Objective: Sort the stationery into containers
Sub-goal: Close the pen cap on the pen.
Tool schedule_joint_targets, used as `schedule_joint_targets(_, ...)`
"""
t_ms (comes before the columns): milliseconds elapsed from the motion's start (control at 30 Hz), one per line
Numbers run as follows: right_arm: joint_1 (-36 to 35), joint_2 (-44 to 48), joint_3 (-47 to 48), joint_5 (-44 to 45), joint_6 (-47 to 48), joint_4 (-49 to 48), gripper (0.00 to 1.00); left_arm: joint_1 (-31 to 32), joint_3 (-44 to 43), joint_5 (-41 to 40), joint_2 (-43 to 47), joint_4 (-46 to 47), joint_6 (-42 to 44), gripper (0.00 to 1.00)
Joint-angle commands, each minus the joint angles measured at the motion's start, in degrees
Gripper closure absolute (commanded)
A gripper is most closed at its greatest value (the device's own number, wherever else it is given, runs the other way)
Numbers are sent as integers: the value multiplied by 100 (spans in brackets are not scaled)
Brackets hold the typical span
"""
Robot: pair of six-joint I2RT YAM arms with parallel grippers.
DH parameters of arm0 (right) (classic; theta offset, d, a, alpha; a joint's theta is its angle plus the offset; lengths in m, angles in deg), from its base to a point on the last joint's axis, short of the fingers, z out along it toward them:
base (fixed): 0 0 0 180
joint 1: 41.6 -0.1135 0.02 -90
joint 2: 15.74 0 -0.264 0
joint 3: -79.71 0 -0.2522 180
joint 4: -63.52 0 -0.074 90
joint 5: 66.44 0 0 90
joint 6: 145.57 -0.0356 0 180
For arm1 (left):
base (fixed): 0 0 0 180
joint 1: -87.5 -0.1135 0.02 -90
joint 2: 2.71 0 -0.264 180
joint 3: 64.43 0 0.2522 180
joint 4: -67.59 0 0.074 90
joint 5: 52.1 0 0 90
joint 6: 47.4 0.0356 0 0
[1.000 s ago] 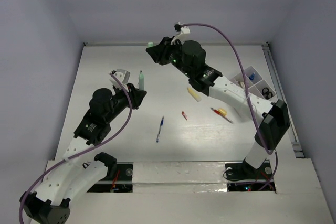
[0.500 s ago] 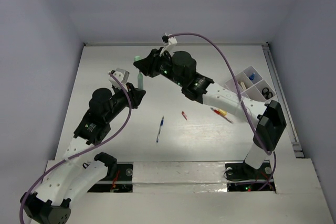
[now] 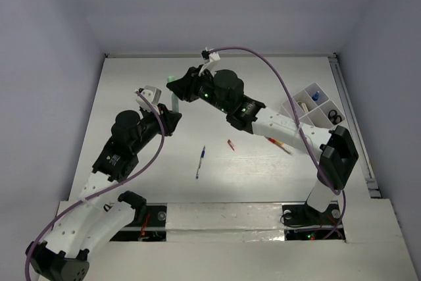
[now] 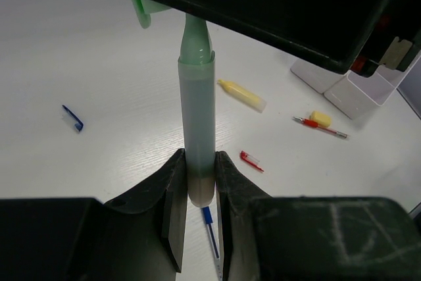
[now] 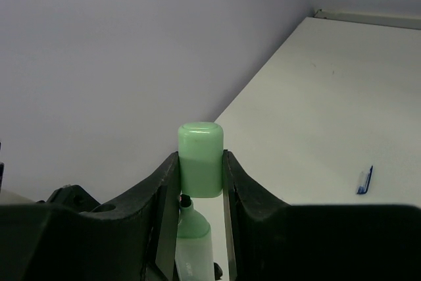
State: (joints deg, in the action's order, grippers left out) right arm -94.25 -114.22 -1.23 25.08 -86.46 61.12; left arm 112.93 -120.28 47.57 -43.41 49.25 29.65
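The left end effector (image 4: 198, 182) grips a smooth mint marker (image 4: 196, 110); right end effector (image 5: 200, 177) pinches its rounded cap (image 5: 200, 153).

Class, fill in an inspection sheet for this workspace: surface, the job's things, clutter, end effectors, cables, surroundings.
Surface: white table, no spills seen.
Job's things: green marker upright in the left end effector; green cap in the right end effector, just above the tip, not yet on. Blue-white pen, red pencil, pale yellow marker, small red bit and small blue piece lie loose. White organiser tray at right, partly filled.
Clutter: the loose items on the table.
End effectors: both shut on their items.
Cables: purple cable arches over the right arm; the left arm has one too.
Surroundings: plain pale walls.
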Motion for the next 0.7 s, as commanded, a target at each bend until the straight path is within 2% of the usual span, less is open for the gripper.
schedule_joint_targets(0,-36,285,4,200,48,-484,100,-38,-19,96,2,247,-15,100)
schedule_joint_targets(267,-36,127,365,244,101,-405,100,-38,-28,281,-78,256,-6,100)
schedule_joint_targets(667,-36,338,-144,217,-83,-581,100,-38,-19,62,36,256,-15,100)
